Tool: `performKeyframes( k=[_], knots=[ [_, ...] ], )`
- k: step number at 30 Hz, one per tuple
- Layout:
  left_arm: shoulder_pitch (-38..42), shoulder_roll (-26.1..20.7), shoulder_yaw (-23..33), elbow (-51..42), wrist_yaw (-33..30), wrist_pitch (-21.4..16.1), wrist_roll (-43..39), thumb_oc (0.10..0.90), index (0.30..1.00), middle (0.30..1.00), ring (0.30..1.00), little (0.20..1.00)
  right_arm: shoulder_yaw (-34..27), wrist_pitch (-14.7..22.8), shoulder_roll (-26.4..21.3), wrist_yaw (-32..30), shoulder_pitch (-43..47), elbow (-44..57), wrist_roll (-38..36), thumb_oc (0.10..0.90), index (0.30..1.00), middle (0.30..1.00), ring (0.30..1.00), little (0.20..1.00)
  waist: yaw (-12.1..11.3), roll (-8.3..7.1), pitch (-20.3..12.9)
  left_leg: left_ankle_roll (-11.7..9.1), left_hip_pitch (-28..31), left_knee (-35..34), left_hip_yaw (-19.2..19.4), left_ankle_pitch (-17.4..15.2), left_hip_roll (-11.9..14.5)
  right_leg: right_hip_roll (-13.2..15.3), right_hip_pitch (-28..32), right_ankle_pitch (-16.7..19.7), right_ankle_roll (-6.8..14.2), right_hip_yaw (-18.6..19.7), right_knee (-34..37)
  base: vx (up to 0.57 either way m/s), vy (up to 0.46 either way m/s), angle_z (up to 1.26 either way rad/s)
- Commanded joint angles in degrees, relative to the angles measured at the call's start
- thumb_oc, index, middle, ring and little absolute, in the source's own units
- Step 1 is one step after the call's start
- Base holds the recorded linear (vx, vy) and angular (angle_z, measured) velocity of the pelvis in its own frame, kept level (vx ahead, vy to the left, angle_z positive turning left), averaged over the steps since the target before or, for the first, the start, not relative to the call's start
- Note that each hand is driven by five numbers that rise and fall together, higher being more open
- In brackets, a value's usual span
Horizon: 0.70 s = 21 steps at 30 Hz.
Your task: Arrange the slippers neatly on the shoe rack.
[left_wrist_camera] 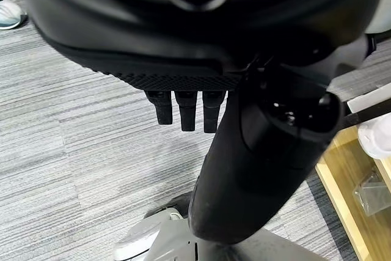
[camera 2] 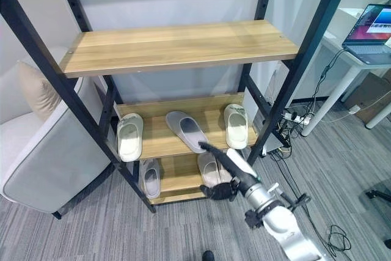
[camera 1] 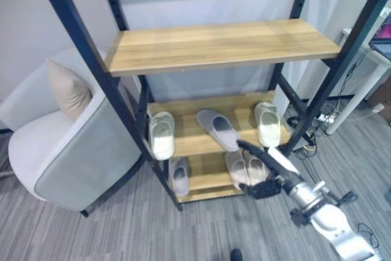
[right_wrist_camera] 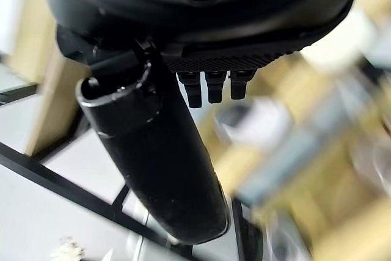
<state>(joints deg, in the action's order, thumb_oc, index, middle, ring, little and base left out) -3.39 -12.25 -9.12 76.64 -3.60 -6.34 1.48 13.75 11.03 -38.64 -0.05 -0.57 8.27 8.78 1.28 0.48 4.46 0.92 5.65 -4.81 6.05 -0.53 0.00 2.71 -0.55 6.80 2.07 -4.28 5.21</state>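
The shoe rack (camera 1: 79, 35) has a matt black metal frame and smooth, pale wood shelves (camera 1: 220, 44) with visible grain. The slippers (camera 1: 218, 128) look soft and matt. The floor (camera 1: 122, 224) is grey, finely ribbed carpet. The armchair (camera 1: 67, 151) is matt cloth.

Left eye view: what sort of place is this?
Probably an office or lab corner set up like a home entryway: a shoe rack holding slippers, a pale armchair beside it, grey carpet, and a white desk with a laptop.
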Motion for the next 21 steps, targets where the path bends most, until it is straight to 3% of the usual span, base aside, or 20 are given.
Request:
performKeyframes(
  k=[1, 4, 8, 15, 18, 21],
  knots=[
    [5.1, 2.5, -1.6, 2.4, 0.1, -1.9, 2.3, 0.8, 0.9, 0.9, 0.9, 0.9, -2.0, 5.4, -0.6, -7.2, 10.0, 2.1, 5.9, 0.8, 0.9, 0.9, 0.9, 0.9, -1.6, -0.87, -0.2, -1.4, -1.1, -0.2, -0.6, -0.4, 0.6, 1.2, 3.8, -5.3, 3.5, 0.4, -1.1, 0.02, -0.016, 0.05],
    [4.8, 2.4, -2.4, 2.5, -0.5, -1.8, 2.8, 0.8, 0.9, 0.9, 0.9, 0.9, -0.5, 4.8, -0.8, -10.0, 15.0, -1.5, 8.6, 0.8, 0.9, 0.9, 0.9, 0.9, -2.4, -1.04, -0.1, -1.6, -1.4, -0.2, -1.0, -0.3, 0.6, 1.1, 3.9, -5.2, 3.4, 0.1, -0.8, 0.04, -0.022, 0.07],
    [4.9, 1.8, -3.4, 2.8, -1.5, -1.5, 2.1, 0.8, 0.9, 0.9, 0.9, 0.9, 3.7, 2.3, -0.7, -16.0, 26.8, -14.3, 11.6, 0.8, 0.9, 0.9, 0.9, 0.9, -4.2, -1.49, 0.5, -1.9, -2.5, -0.2, -2.0, 0.1, 0.7, 1.0, 3.6, -5.2, 3.2, -0.9, -0.6, 0.03, -0.036, 0.08],
    [4.1, 1.0, -4.0, 3.8, -2.0, -1.5, 1.1, 0.8, 0.9, 0.9, 0.9, 0.9, 4.2, 1.7, -0.9, -18.3, 33.7, -25.0, 5.4, 0.8, 0.9, 0.9, 0.9, 0.9, -5.9, -1.43, 0.9, -2.2, -3.7, -0.2, -3.3, 0.6, 0.5, 1.1, 3.2, -5.3, 3.0, -2.5, -0.3, 0.03, -0.022, 0.13],
    [4.4, 1.0, -3.9, 4.1, -2.6, -1.5, 0.8, 0.8, 0.9, 0.9, 0.9, 0.9, 4.3, 1.0, -2.2, -20.7, 36.4, -27.4, 7.6, 0.8, 0.9, 0.9, 0.9, 0.9, -6.4, -1.06, 1.3, -2.3, -4.5, -0.2, -4.0, 0.9, 0.3, 1.2, 2.8, -5.3, 3.0, -3.3, -0.2, 0.05, -0.023, 0.22],
    [4.6, 1.1, -4.2, 3.9, -3.1, -1.6, 0.5, 0.8, 0.9, 0.9, 0.9, 0.9, 3.2, 1.1, -1.3, -22.1, 37.4, -30.4, 5.0, 0.8, 0.9, 0.9, 0.9, 0.9, -6.7, -0.93, 1.4, -2.3, -5.0, -0.2, -4.4, 1.1, 0.2, 1.3, 2.5, -5.4, 3.0, -3.7, -0.2, 0.01, -0.007, 0.07]
  ],
)
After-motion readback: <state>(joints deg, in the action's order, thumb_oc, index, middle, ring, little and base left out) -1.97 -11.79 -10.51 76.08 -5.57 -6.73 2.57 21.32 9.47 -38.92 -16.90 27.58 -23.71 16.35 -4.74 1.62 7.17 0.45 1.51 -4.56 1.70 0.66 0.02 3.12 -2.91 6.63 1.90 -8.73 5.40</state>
